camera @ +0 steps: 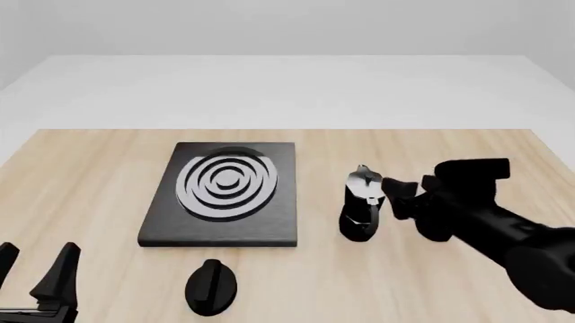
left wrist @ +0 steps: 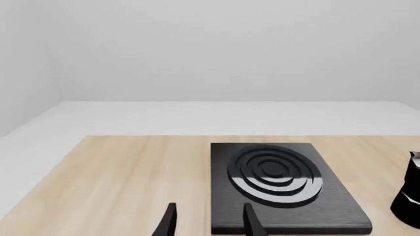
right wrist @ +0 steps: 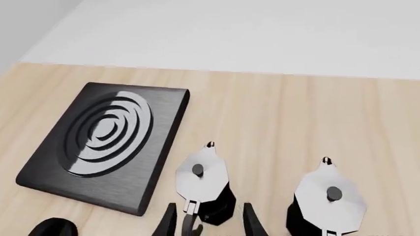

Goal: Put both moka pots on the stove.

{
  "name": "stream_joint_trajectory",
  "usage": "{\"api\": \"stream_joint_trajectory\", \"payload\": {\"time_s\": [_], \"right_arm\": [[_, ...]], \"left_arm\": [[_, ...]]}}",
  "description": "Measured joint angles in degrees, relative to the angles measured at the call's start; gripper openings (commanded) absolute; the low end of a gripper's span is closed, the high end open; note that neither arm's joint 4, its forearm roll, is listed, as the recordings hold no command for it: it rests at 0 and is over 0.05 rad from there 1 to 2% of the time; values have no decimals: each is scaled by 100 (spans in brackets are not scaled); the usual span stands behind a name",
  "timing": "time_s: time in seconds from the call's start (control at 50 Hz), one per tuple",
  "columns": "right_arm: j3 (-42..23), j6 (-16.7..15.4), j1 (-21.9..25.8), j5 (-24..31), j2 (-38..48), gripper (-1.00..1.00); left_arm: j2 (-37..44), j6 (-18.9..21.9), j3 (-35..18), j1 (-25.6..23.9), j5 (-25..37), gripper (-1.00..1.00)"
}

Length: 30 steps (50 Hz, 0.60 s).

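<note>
On the big wooden table [camera: 108, 155] sits the stove [camera: 225, 232], a flat black square with silver rings on top. It lies a bit to the left of the middle, and nothing stands on it.

The right arm [camera: 503, 232] is the next biggest thing. It is thick and black and reaches in from the right side toward the middle of the table.

Next come the two moka pots, small and black with shiny lids. One moka pot [camera: 361, 205] stands upright on the wood, to the right of the stove and near it but not touching. In the front view the right arm hides the other one. The right wrist view shows both pots standing side by side on the table: the near pot [right wrist: 204, 184] and the second moka pot [right wrist: 328, 201], which is farther from the stove.

A black round knob [camera: 212, 287] lies on the table in front of the stove, close to its front edge.

The right claw [right wrist: 208, 223] is open partway. Its two fingers stand on either side of the near pot's handle side, just behind the pot, and are not squeezing it.

The left claw [camera: 36, 269] is low in the front left corner, well away from the pots. Its fingers are apart and hold nothing.
</note>
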Motion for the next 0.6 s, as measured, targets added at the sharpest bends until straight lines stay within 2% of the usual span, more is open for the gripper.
{"api": "stream_joint_trajectory", "payload": {"time_s": [0.24, 0.6], "right_arm": [[13, 67, 125, -169, 402, 100], [-8, 425, 385, -466, 1035, 100]], "left_arm": [[0, 0, 0, 0, 0, 100], [0, 0, 0, 0, 0, 100]]}}
